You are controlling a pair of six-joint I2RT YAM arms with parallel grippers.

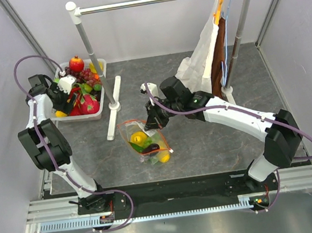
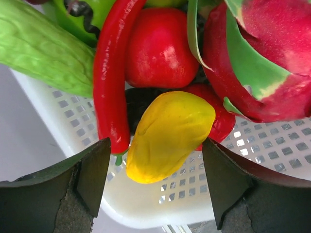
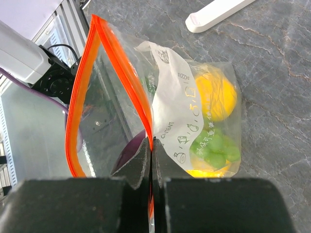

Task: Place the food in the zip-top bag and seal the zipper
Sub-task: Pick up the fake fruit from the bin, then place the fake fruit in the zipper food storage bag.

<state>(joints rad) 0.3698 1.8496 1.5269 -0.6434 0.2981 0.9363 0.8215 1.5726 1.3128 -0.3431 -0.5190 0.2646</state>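
The clear zip-top bag (image 1: 145,142) lies on the table with its mouth held open. Inside are a yellow lemon (image 3: 216,94), green grapes (image 3: 214,145) and a purple eggplant (image 3: 127,151). My right gripper (image 3: 151,145) is shut on one side of the orange-red zipper (image 3: 80,92); it also shows in the top view (image 1: 151,121). The slider is at the zipper's right end in the top view. My left gripper (image 2: 155,145) is open over the white basket (image 2: 146,199), its fingers on either side of a yellow mango (image 2: 170,126) without touching it. In the top view this gripper (image 1: 64,98) is at the basket's left side.
The basket (image 1: 100,109) also holds a red chili (image 2: 114,82), a red apple (image 2: 158,48), a dragon fruit (image 2: 262,63) and a green gourd (image 2: 43,48). A clothes rack (image 1: 161,0) with a white foot (image 1: 113,107) stands behind; a white cloth (image 1: 203,58) hangs at its right.
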